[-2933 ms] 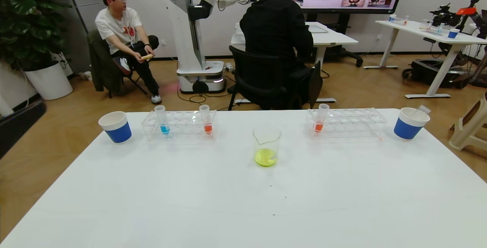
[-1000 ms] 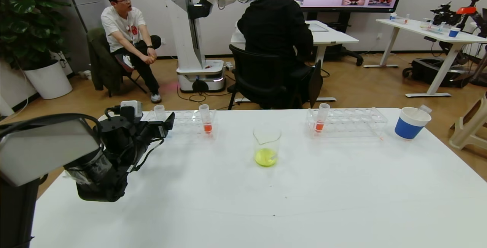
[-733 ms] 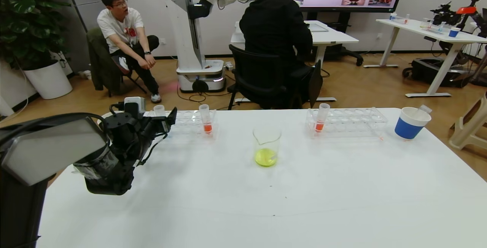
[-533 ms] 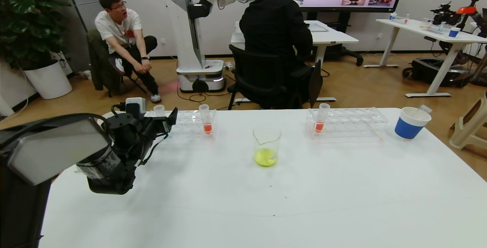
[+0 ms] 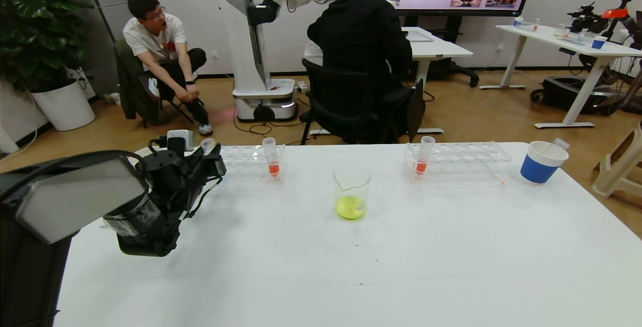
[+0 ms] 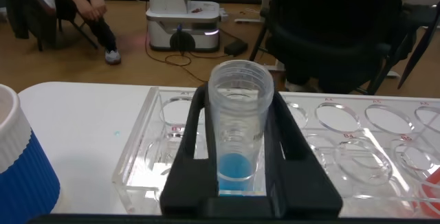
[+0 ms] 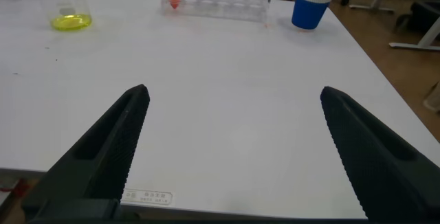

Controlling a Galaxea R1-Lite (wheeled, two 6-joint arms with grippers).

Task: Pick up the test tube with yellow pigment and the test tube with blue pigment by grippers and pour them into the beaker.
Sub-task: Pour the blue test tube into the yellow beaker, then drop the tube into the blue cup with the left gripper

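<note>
The test tube with blue pigment (image 5: 207,143) stands upright in the left clear rack (image 5: 246,159). My left gripper (image 5: 214,160) is around it; in the left wrist view the two black fingers (image 6: 194,124) press the tube (image 6: 239,93) on both sides, with blue liquid at its bottom. The beaker (image 5: 351,189) stands at the table's middle with yellow-green liquid in it. No tube with yellow liquid is in view. My right gripper (image 7: 234,135) is open and empty over the near right part of the table, and is out of the head view.
One orange-red tube (image 5: 271,156) stands in the left rack, another (image 5: 423,155) in the right rack (image 5: 466,159). A blue-and-white cup (image 5: 539,164) at the far right holds a clear tube. Another cup (image 6: 20,176) stands beside the left rack.
My left arm came in from the left and reached the blue tube. In the last half second its fingers drew together on the tube.
</note>
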